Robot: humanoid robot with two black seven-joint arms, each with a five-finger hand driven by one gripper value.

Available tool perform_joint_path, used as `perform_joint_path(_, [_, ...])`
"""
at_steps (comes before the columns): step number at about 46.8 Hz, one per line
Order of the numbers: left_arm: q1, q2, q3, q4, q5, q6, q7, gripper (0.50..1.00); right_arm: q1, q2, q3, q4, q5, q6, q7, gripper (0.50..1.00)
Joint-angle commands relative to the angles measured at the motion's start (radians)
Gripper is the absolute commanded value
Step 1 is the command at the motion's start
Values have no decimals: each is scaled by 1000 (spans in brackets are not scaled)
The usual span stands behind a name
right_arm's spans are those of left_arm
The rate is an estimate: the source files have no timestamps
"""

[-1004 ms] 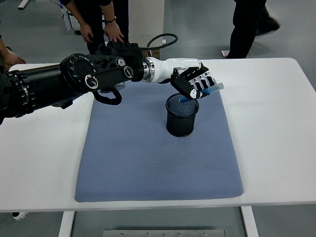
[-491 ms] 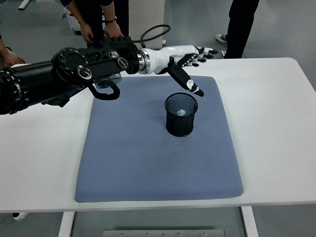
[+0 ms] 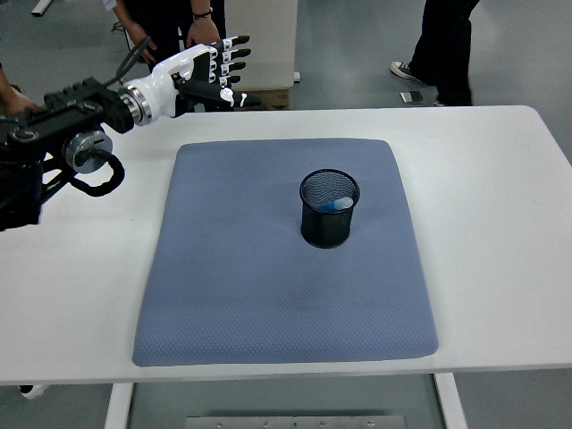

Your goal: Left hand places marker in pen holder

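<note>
Withdrawn to the far left since the earlier frame, left hand (image 3: 210, 70) is spread, empty. Marker (image 3: 335, 205) lies inside black mesh pen holder (image 3: 329, 219) on blue mat (image 3: 241, 268).

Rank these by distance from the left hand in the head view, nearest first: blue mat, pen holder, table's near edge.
From the left hand:
1. Blue mat, its far-left corner just below the hand.
2. Pen holder, right of centre on the mat.
3. Table's near edge, at the bottom.

you see only the top end of the marker (image 3: 337, 205) above the mesh pen holder (image 3: 329, 209); the rest is hidden inside. the left arm (image 3: 54, 143) is cut off at the left edge, and two people (image 3: 447, 36) at the far side are cropped by the top edge.
</note>
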Motion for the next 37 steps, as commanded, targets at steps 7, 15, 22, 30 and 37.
perform_joint_path(7, [111, 35, -159, 0, 6, -5, 0, 1000, 0, 0, 0, 0, -1, 0, 0, 1000])
perform_joint_path(15, [190, 73, -216, 1, -6, -5, 0, 1000, 0, 0, 0, 2, -1, 0, 0, 1000])
perform_joint_path(22, [252, 119, -287, 0, -7, -5, 0, 1000, 0, 0, 0, 0, -1, 0, 0, 1000])
perform_joint_path(30, [328, 142, -359, 1, -9, -4, 0, 1000, 0, 0, 0, 0, -1, 0, 0, 1000])
perform_joint_path(37, [394, 144, -403, 1, -9, -1, 0, 1000, 0, 0, 0, 0, -1, 0, 0, 1000])
